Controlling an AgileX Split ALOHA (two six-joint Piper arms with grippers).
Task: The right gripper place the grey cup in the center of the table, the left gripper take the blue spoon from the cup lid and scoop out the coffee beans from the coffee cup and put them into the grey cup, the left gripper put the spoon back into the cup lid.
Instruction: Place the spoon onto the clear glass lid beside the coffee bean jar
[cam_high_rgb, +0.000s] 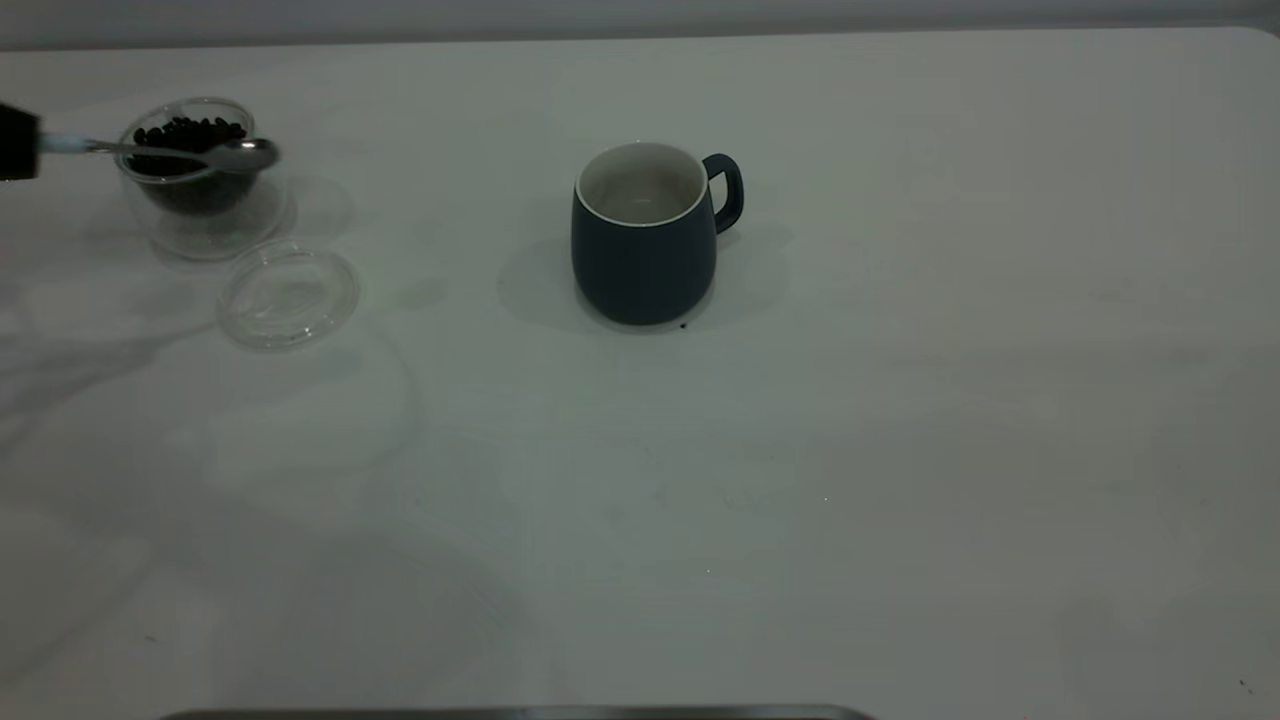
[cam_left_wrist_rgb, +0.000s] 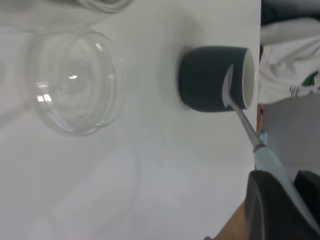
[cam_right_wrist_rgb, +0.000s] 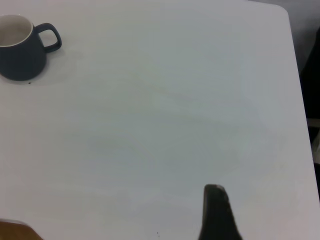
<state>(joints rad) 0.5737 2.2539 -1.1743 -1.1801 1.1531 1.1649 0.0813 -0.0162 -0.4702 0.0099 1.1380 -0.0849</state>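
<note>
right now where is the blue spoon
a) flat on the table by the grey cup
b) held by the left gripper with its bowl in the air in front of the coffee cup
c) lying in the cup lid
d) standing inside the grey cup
b: the left gripper holds the blue spoon by its handle, the bowl in the air in front of the coffee cup; the cup lid lies empty and the grey cup holds no spoon.

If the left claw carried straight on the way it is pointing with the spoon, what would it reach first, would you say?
Probably the grey cup: in the wrist view the spoon held by the left claw aims at it, though depth is unclear.
</note>
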